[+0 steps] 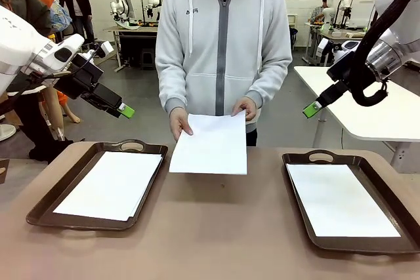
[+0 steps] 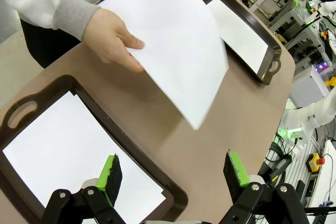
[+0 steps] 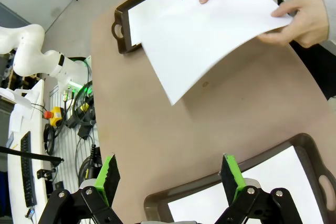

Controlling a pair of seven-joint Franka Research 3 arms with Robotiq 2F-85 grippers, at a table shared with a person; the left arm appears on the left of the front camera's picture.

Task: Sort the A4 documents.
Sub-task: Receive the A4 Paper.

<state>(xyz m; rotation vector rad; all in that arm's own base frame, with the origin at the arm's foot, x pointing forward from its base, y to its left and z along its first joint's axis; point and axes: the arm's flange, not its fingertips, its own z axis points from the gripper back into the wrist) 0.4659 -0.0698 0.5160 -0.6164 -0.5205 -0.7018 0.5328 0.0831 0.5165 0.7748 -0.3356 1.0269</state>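
Across the middle of the brown table (image 1: 216, 227), a thin white A4 sheet (image 1: 210, 143) is held out by a person in a light grey zipped hoodie (image 1: 223, 37) standing at the far side. The sheet is gripped at its far edge by both of the person's hands (image 1: 179, 123), one at each far corner, and its near edge is seen raised clear of the tabletop in the wrist views. To the robot's left, a dark brown handled plastic tray (image 1: 46, 204) lies flat on the table, and white paper sheets (image 1: 110, 183) are stacked inside it, their edges slightly offset. To the robot's right, a second dark brown handled tray (image 1: 308, 237) is set flat, and another white paper sheet (image 1: 340, 199) rests inside it. The held sheet lies between the two trays and touches neither. The left gripper (image 1: 123, 111) is held in the air above and behind the left tray, well apart from the paper; in its wrist view its green-padded fingers (image 2: 111, 178) are seen spread wide with nothing between them. The right gripper (image 1: 312, 109) is likewise raised above the far side of the right tray, and its green-padded fingers (image 3: 230, 174) are parted wide and empty.
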